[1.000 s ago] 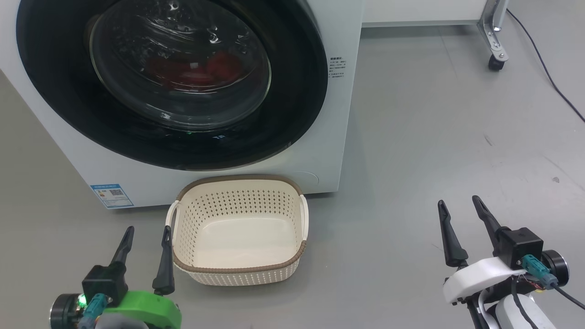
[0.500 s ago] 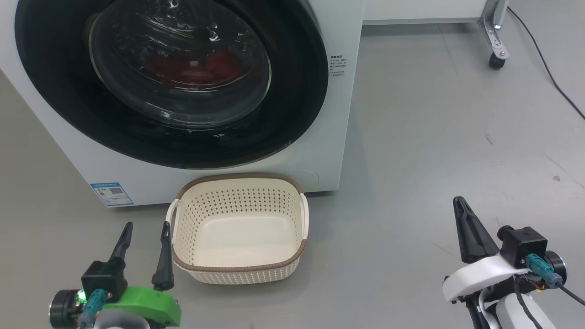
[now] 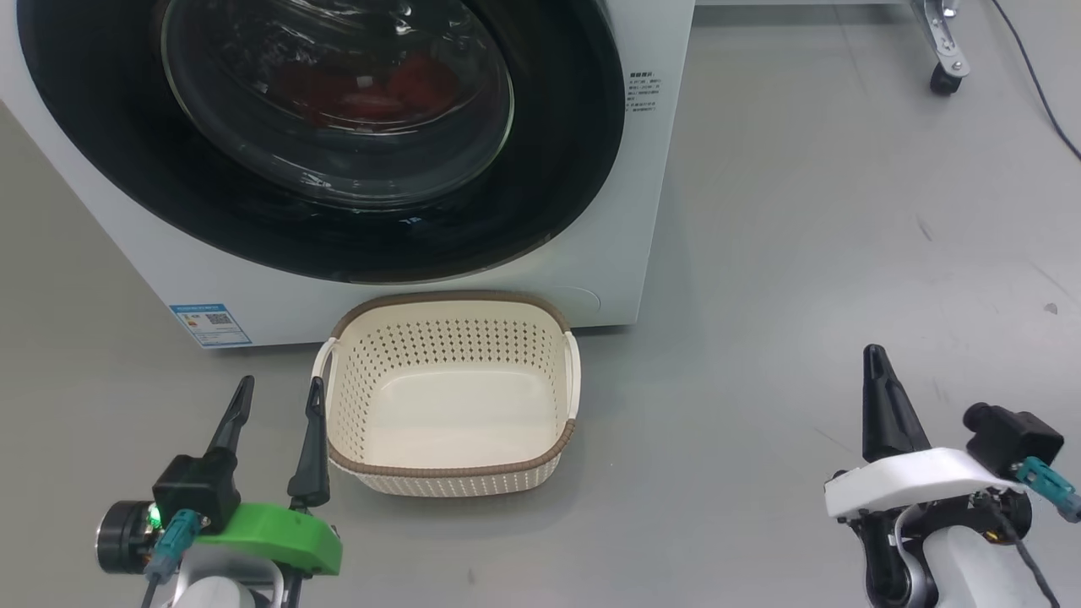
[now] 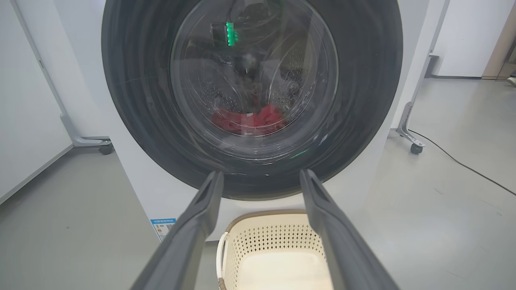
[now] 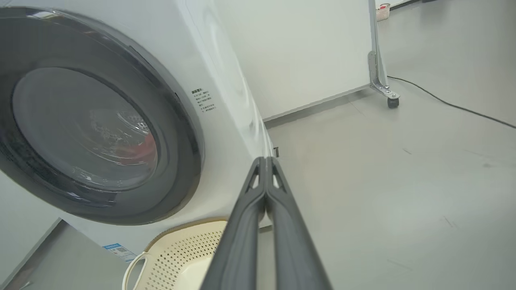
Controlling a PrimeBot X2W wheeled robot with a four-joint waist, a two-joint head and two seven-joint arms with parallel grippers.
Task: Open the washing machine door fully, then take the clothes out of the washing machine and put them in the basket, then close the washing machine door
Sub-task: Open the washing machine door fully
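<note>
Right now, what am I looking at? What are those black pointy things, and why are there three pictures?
It's a robot with two arms, facing a washing machine. The black pointy things are its grippers, like two-finger hands. One picture comes from a camera on its head, looking down; the other two come from cameras on its wrists, peeking along the fingers. The left gripper is open and the right gripper is pinched shut; neither holds anything. On the grey floor sits an empty cream basket. The round black door looks closed, and behind its glass you can see red clothes.
</note>
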